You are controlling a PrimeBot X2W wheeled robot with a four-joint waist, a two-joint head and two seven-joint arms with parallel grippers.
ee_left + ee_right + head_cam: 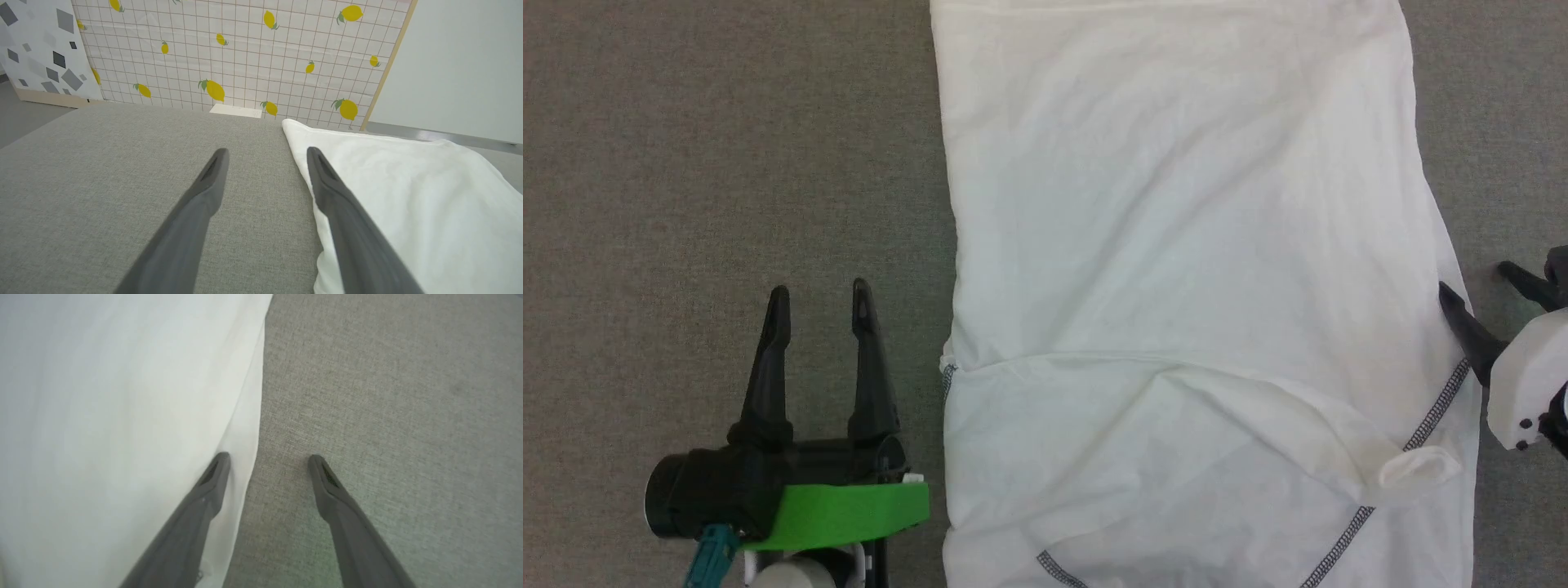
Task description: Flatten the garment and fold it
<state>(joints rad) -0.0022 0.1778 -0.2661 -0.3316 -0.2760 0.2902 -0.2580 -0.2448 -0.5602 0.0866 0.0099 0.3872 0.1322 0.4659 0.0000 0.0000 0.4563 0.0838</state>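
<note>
The garment (1176, 204) lies on the grey table (686, 163), from the centre of the head view up to 12 o'clock and down to 6 o'clock. It is mostly flat. At about 5 o'clock a sleeve (1409, 474) is turned in over the body, with dark zigzag stitching (1437, 408) beside it, and a soft ridge crosses the cloth from 8 o'clock.

The left gripper (818, 298) is at 8 o'clock, just beside the garment's left edge and not touching it. Its fingers (872, 384) are spread apart and empty. The right gripper (1476, 279) is at 3 o'clock, also spread wide and holding nothing. In the right wrist view one finger is over the garment's (102, 437) edge and the other is over the bare table (388, 396).

I think the next step is to take the right side edge with the right gripper alone. The risks are these:
- The cloth is thin, so the right fingers may pinch only the top layer, and the fold will come out uneven.
- If one arm pulls alone, the whole garment may slide.
- The ridge may be folded in as a crease.
</note>
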